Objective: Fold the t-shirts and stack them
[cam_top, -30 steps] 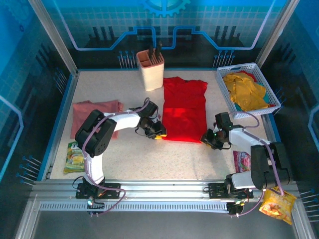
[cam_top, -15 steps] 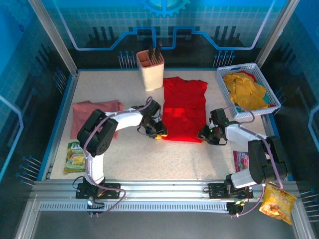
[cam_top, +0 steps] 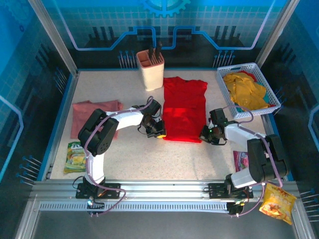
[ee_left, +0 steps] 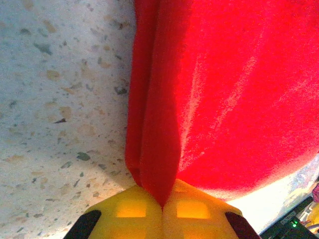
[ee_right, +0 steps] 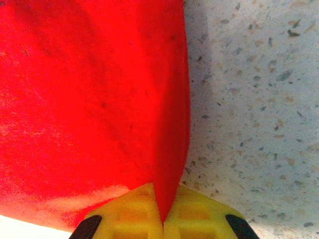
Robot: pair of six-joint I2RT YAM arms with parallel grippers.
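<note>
The red t-shirt (cam_top: pixel 184 109) lies flat in the table's middle, folded to a long strip, collar end toward the back. My left gripper (cam_top: pixel 158 133) is shut on its near left corner (ee_left: pixel 157 174), cloth pinched between the yellow fingers (ee_left: pixel 124 214). My right gripper (cam_top: pixel 204 135) is shut on the near right corner (ee_right: pixel 169 189), the red t-shirt (ee_right: pixel 89 99) spreading away to the left. A folded dusty pink t-shirt (cam_top: pixel 94 114) lies at the left. Yellow t-shirts (cam_top: pixel 245 90) are heaped in the white basket (cam_top: pixel 225 97) at the back right.
A cream holder with dark tools (cam_top: pixel 150 68) stands just behind the red shirt's left shoulder. Snack packets lie at the left front (cam_top: pixel 75 157), right front (cam_top: pixel 241 160) and off the table's right corner (cam_top: pixel 277 201). Blue walls fence the table.
My right gripper has slid left and slightly back to the shirt's near right corner and closed on it. The left gripper closed on its corner and barely moved.
</note>
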